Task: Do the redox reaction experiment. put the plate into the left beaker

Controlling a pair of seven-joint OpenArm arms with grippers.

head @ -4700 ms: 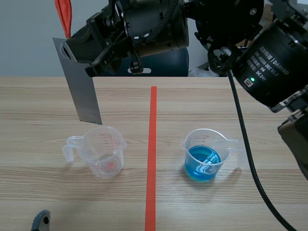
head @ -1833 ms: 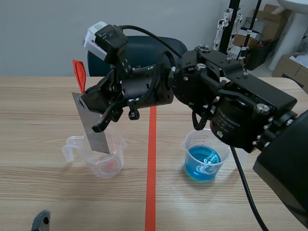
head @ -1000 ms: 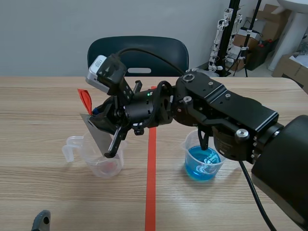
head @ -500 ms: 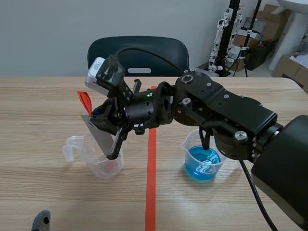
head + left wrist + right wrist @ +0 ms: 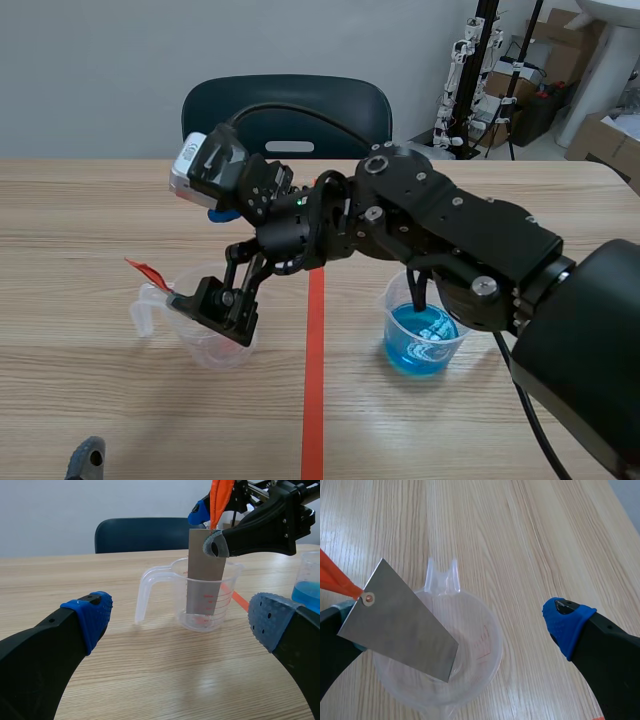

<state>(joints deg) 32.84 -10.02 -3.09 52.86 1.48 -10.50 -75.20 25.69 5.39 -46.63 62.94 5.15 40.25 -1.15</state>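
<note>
A grey metal plate (image 5: 402, 630) with an orange-red ribbon (image 5: 142, 270) at the middle of its top edge stands tilted inside the clear left beaker (image 5: 215, 345), its lower end in the cup. My right gripper (image 5: 452, 620) reaches across from the right and hangs over that beaker, open. One of its fingers touches the plate's top corner and the blue-padded finger (image 5: 567, 625) stands well clear. In the left wrist view the plate (image 5: 204, 577) rises out of the beaker (image 5: 225, 600) ahead of my open left gripper (image 5: 180, 620), which holds nothing.
A second clear beaker (image 5: 425, 335) with blue liquid stands right of the red tape line (image 5: 313, 400). A dark chair (image 5: 285, 110) is behind the table's far edge. Boxes and a stand sit at the back right.
The right gripper's fingers have spread apart and let go of the plate. The plate has tipped over, its ribbon now lower and further left over the beaker's handle.
</note>
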